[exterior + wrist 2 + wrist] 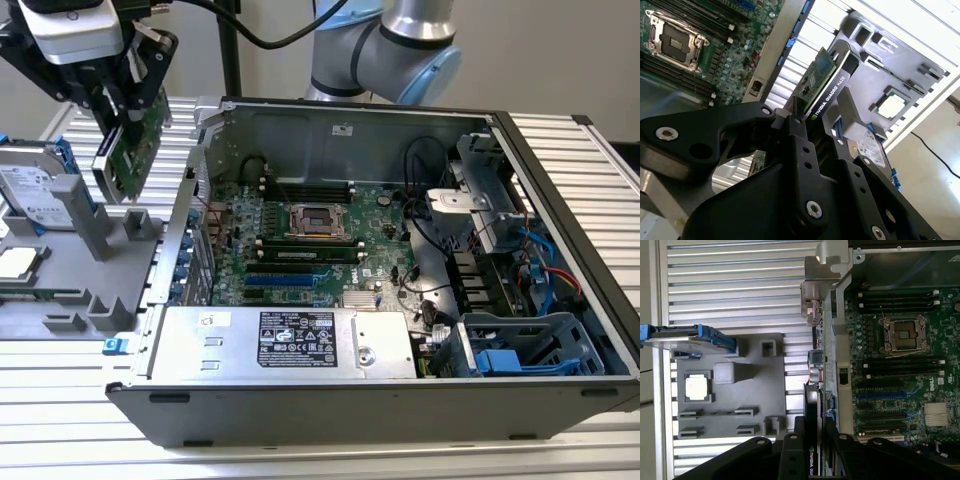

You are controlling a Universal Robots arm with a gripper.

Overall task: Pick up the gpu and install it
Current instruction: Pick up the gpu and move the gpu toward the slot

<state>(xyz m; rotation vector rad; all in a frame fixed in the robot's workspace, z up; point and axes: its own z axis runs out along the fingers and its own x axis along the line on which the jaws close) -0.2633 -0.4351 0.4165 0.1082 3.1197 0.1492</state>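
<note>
Exterior view: gpu (131, 152) outside open case (300, 415)

Layout, as I log it.
The gpu (128, 152) hangs over the tray (62, 268), at the exterior view's left of the case (330, 412); the motherboard (372, 215) lies inside.

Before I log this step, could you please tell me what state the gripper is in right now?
Gripper: closed, holding the gpu in the air.

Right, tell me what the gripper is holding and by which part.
The gripper holds the gpu, pinched across its flat faces at the edge that is uppermost in the exterior view.
</note>
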